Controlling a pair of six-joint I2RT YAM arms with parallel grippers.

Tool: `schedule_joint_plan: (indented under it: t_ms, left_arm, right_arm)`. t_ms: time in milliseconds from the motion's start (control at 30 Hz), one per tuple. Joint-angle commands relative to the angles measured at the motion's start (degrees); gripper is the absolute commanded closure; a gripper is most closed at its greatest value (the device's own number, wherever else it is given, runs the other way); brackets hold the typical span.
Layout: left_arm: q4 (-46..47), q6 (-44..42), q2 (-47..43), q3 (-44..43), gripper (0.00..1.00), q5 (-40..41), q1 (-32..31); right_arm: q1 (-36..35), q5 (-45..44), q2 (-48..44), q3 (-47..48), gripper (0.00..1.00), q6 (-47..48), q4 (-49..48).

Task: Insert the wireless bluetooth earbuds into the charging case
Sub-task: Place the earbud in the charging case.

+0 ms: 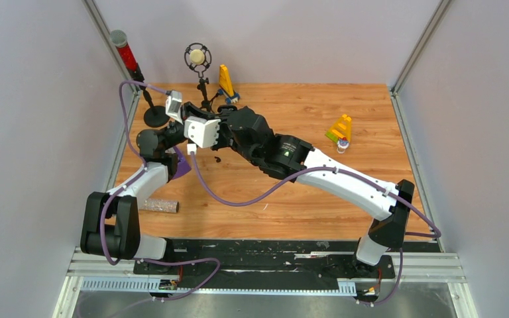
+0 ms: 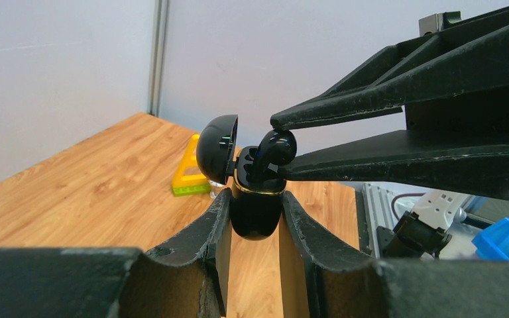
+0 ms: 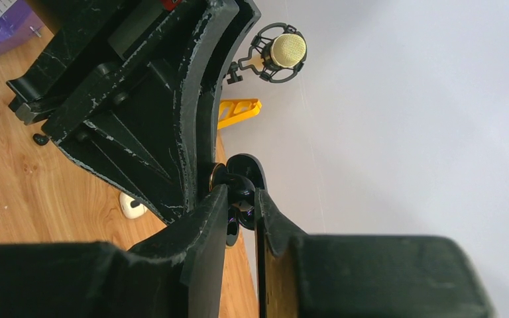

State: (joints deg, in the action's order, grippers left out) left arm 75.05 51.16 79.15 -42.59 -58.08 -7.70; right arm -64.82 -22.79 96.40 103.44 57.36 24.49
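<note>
My left gripper (image 2: 255,199) is shut on a black charging case (image 2: 256,213) and holds it upright above the table, its lid (image 2: 216,149) hinged open to the left. My right gripper (image 3: 242,193) comes in from the right, shut on a black earbud (image 2: 273,151). The earbud's stem is down in the case mouth and its head is still above the gold rim. In the top view both grippers meet at the back left (image 1: 223,130). A white earbud (image 3: 131,207) lies on the table below them. A small black piece (image 1: 217,159), perhaps another earbud, lies nearby.
A microphone on a stand (image 1: 197,57) and a red-topped pole (image 1: 124,50) stand at the back left, with a yellow toy (image 1: 226,81) beside them. A yellow-green block toy (image 1: 341,128) lies at the right. A speckled cylinder (image 1: 159,205) and a purple object (image 1: 180,165) lie by the left arm.
</note>
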Motion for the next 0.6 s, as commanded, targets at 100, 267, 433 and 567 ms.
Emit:
schedule_joint_plan:
  t_ms: [100, 267, 433, 567]
  left_arm:
    - [0.8, 0.28, -1.76, -2.06, 1.0, 3.41, 1.36]
    - [1.13, 0.24, -1.89, -2.06, 1.0, 3.24, 1.3]
    - [1.85, 0.1, -1.97, -1.9, 1.0, 3.03, 1.36]
    - [2.63, 0.07, -2.15, -1.8, 1.0, 2.57, 1.37]
  right_arm:
    - [-1.33, -0.93, -0.35, 2.32, 0.73, 0.03, -0.8]
    - [-1.36, -0.74, -0.37, 2.98, 0.7, 0.21, -0.84]
    - [-1.37, -0.74, -0.44, 3.06, 0.66, 0.38, -0.78]
    - [-1.36, 0.15, -0.35, 5.37, 0.56, -0.26, -0.28]
